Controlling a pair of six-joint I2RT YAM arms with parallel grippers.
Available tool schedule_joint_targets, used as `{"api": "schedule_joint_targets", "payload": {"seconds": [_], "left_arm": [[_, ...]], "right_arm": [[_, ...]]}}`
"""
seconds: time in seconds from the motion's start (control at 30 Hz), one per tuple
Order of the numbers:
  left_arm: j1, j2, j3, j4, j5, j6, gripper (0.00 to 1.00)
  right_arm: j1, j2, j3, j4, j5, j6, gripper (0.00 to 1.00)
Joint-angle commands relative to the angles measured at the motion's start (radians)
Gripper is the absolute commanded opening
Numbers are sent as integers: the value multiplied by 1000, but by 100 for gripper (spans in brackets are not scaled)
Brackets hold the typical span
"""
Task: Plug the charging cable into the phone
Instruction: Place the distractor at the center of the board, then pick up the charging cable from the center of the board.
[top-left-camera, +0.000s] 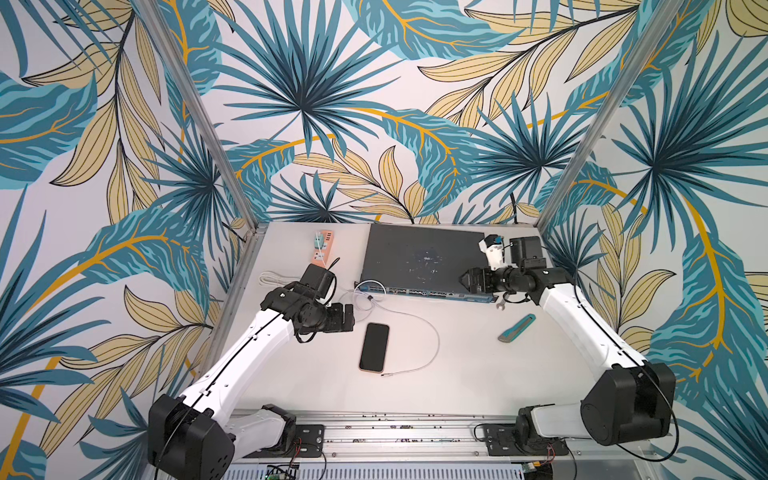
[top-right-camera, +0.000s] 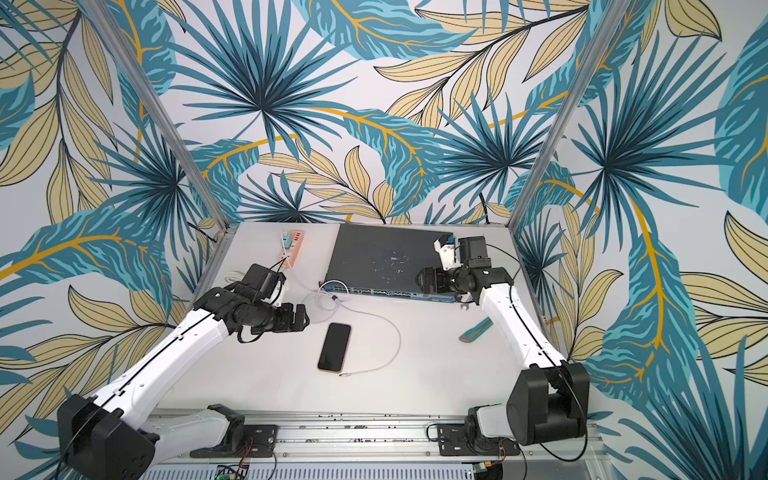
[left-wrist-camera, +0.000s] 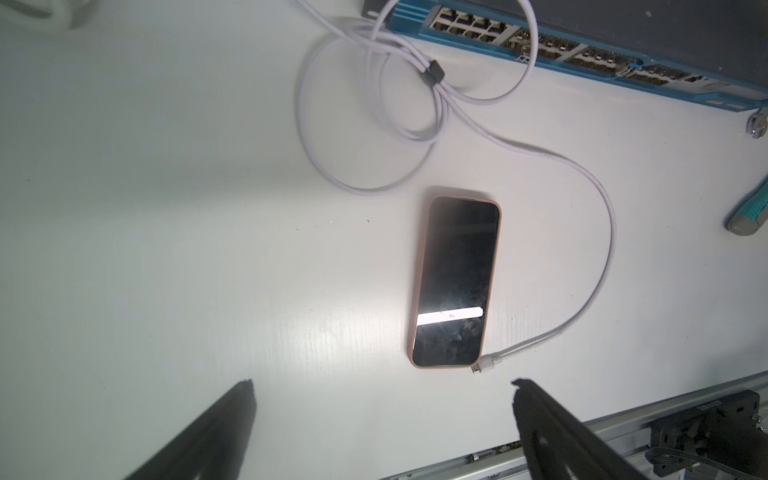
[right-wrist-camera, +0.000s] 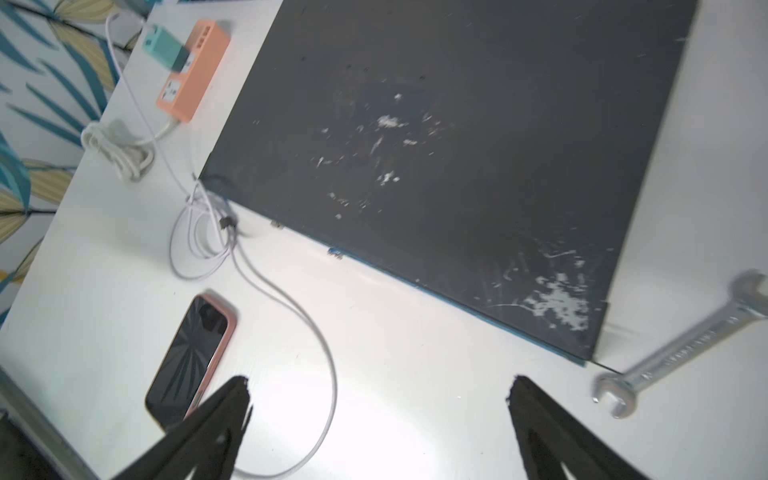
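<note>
The phone (top-left-camera: 374, 347) is lying screen up on the table (top-left-camera: 478, 374), in front of the grey switch box (top-left-camera: 419, 257). The charging cable (left-wrist-camera: 613, 237) is looping out from the box's front. Its silver tip (left-wrist-camera: 478, 368) is lying unplugged beside the phone's far end. The left gripper (left-wrist-camera: 382, 384) is hovering before the box and the right gripper (right-wrist-camera: 380, 380) above its front edge, both spread wide and empty.

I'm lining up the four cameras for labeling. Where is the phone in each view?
Top view: phone mid-table, flat, the charging cable curving beside it.
Top view: phone, same mid-table spot.
Left wrist: phone fully shown, the cable's connector tip at its corner.
Right wrist: phone with its near end behind a fingertip of the right gripper.
Shared landmark: the dark network switch, beyond the phone in all four.
</note>
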Motion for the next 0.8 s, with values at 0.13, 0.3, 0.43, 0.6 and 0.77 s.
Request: {"api": "schedule_joint_targets", "payload": {"seconds": [0.13, 0.3, 0.43, 0.6, 0.77], "left_arm": [[-40, -71, -12, -10, 19, -82, 100], [-41, -30, 13, -4, 39, -51, 100], [-40, -43, -17, 57, 63, -54, 100], [-40, -75, -53, 84, 75, -41, 100], [-41, -83, -63, 73, 60, -18, 100]], "right_arm": [[152, -20, -71, 3, -1, -58, 98], [310, -28, -81, -34, 7, -191, 98], [400, -24, -128, -40, 14, -308, 99], [441, 5, -119, -60, -19, -349, 99], [525, 48, -130, -79, 23, -376, 96]]}}
